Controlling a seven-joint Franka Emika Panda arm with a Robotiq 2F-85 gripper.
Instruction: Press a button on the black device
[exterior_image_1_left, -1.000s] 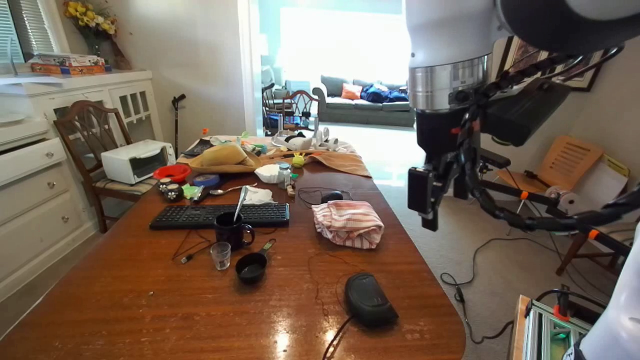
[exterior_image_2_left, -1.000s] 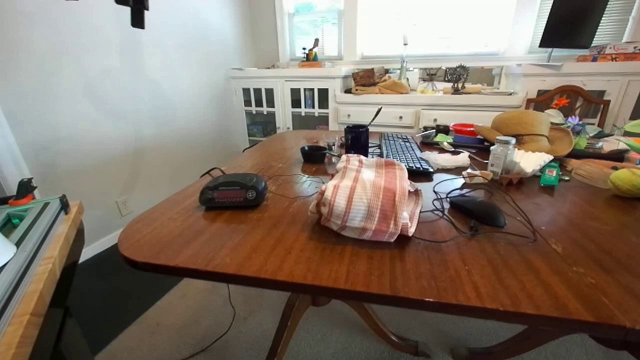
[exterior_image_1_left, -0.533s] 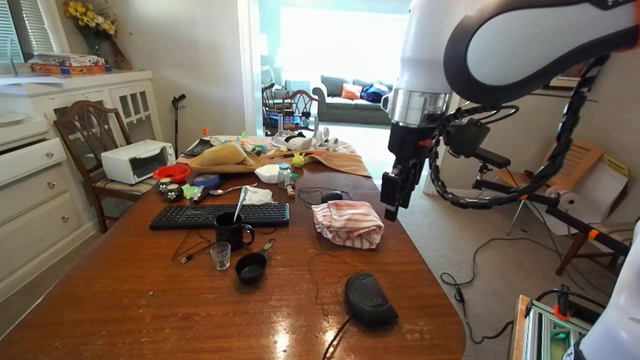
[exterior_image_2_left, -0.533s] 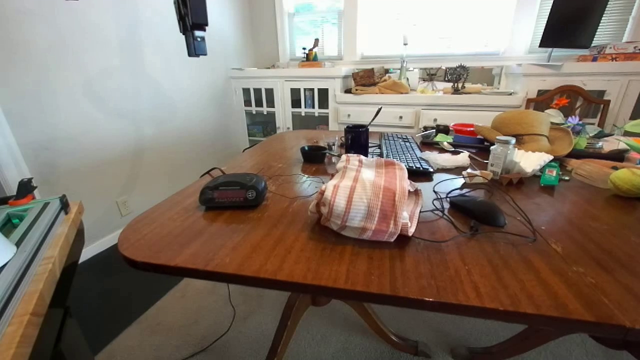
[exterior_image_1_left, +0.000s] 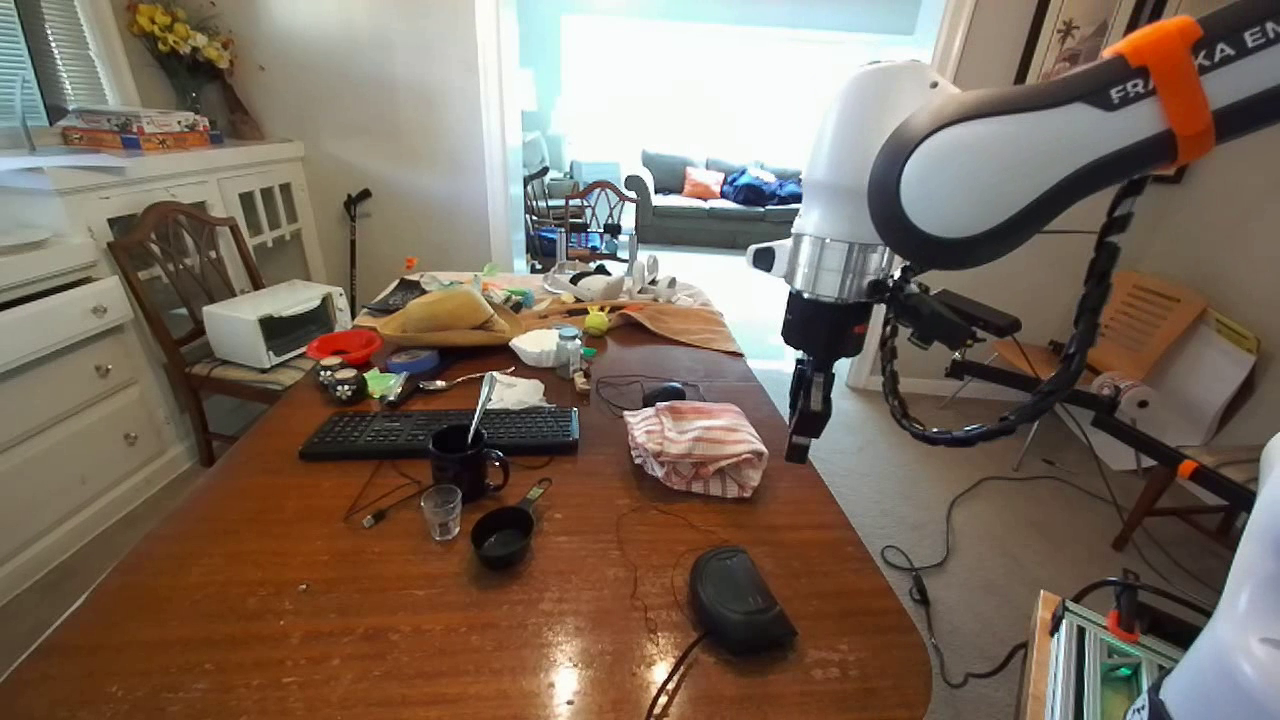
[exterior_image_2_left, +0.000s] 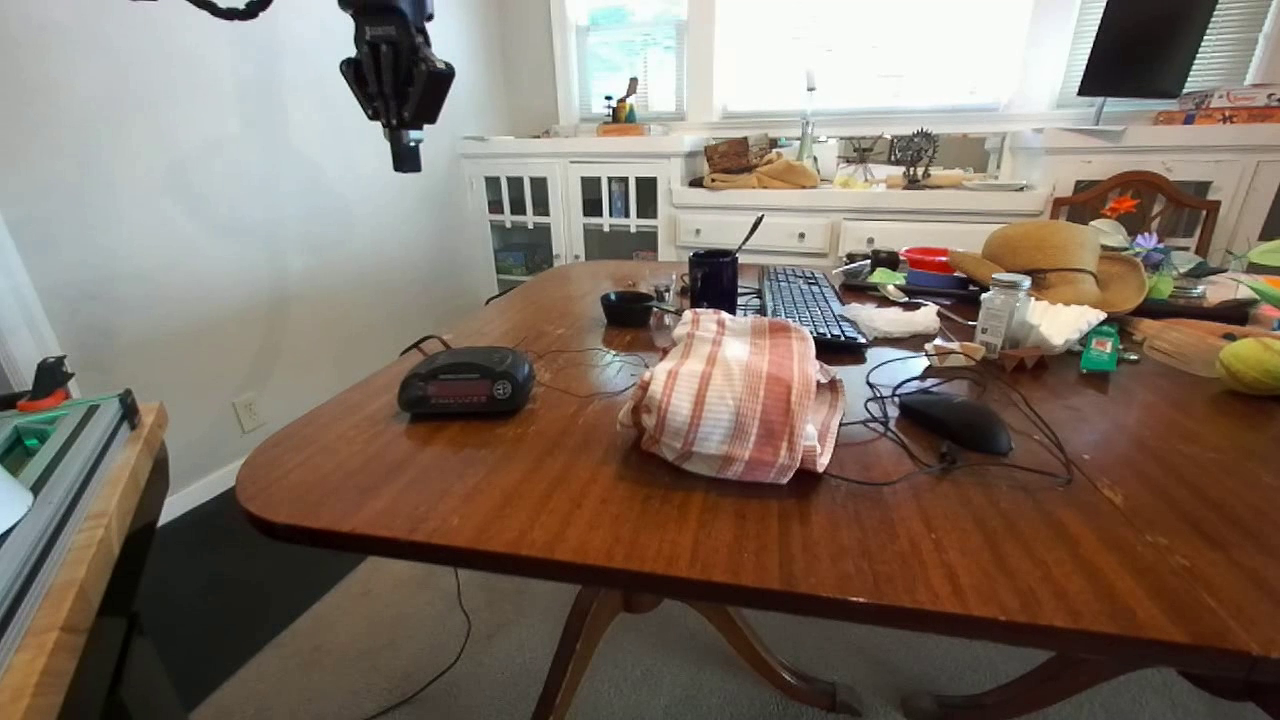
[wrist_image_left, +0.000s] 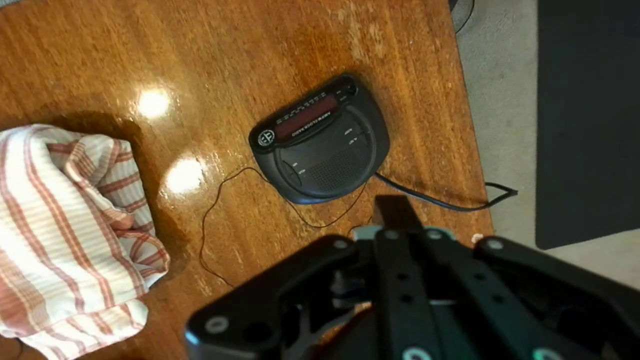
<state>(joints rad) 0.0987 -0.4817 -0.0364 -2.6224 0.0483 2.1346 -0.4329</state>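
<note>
My end effector (exterior_image_2_left: 405, 157) hangs above the worktop (wrist_image_left: 225, 50), fingers pressed together, holding nothing. In the wrist view I have the black clock radio (wrist_image_left: 325, 150) between the tip's ten and eleven o'clock, open wood at its twelve. The edge runs by at the tip's three, the radio's cord (wrist_image_left: 465, 209) crossing it. A thin wire (wrist_image_left: 203, 235) curls at the radio's eight; the striped cloth (wrist_image_left: 75, 240) sits at the tip's nine. In an exterior view, a measuring cup (exterior_image_1_left: 503, 540) stands between the radio's nine and ten.
</note>
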